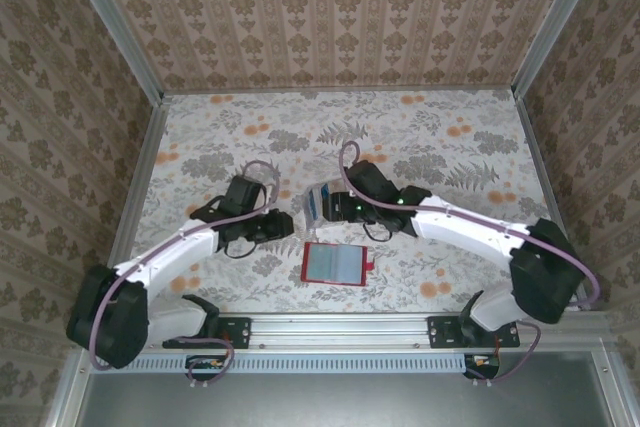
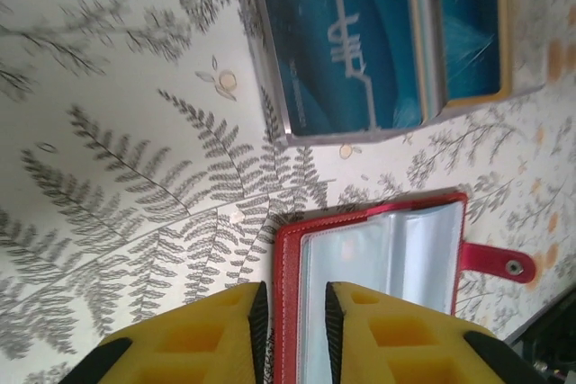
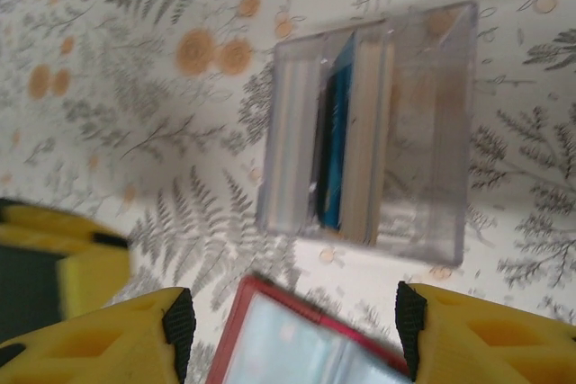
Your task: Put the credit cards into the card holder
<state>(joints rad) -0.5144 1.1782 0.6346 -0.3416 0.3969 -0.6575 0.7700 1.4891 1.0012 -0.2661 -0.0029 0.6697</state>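
- Left gripper (image 2: 294, 301) hangs low over the fern-print table (image 1: 450, 147), its yellow fingers (image 2: 198, 339) drawn close with only a narrow gap between the black pads.
- Through that gap shows the stitched red edge of the card holder (image 2: 378, 258); whether the pads touch it, I cannot tell.
- Right gripper (image 3: 292, 299) has its jaws spread wide and empty, with the card holder's upper edge seen between them.
- Card holder (image 1: 335, 263) lies open and flat near the front rail, pale clear pockets facing up, clasp tab (image 2: 495, 263) sticking out on its right.
- Credit cards (image 3: 337, 150) stand on edge inside a clear box (image 3: 450, 132) just behind the holder: blue, teal, tan and white ones, packed side by side.
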